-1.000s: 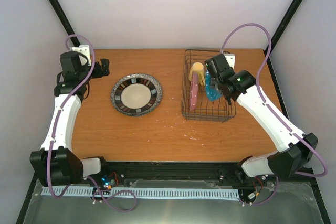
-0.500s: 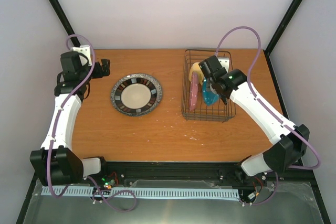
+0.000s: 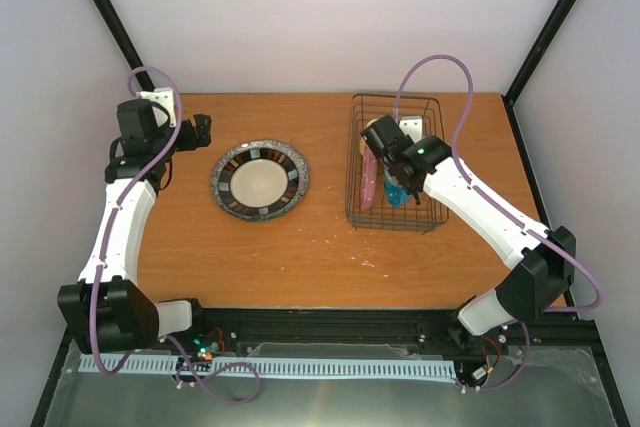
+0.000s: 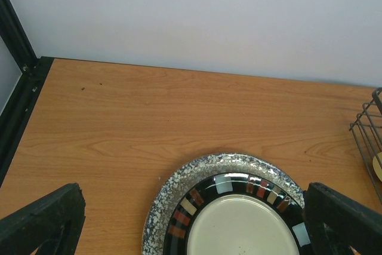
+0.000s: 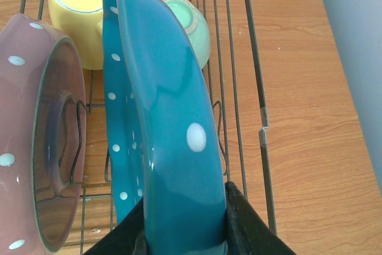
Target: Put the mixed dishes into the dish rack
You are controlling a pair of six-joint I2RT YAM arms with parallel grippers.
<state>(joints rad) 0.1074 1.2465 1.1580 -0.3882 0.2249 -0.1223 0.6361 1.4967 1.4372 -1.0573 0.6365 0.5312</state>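
Right wrist view: right hand [image 5: 185, 225] pinches the teal dotted plate [image 5: 167, 106] by its edge, narrow gap to the pink dotted plate [image 5: 36, 147]; left hand [image 3: 198, 130] spread.

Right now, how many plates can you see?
4. The pink dotted plate and teal dotted plate stand in the dish rack; the dark-rimmed plate lies on the grey speckled plate, left of it. More could hide beneath.

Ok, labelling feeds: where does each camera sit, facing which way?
Top external: above and behind, facing down at the table; both arms show.
Left wrist: low, facing the back wall over the dark-rimmed plate; open left claw shows.
Right wrist: down into the dish rack; right claw grips the teal dotted plate.
Top and right wrist share the dish rack.
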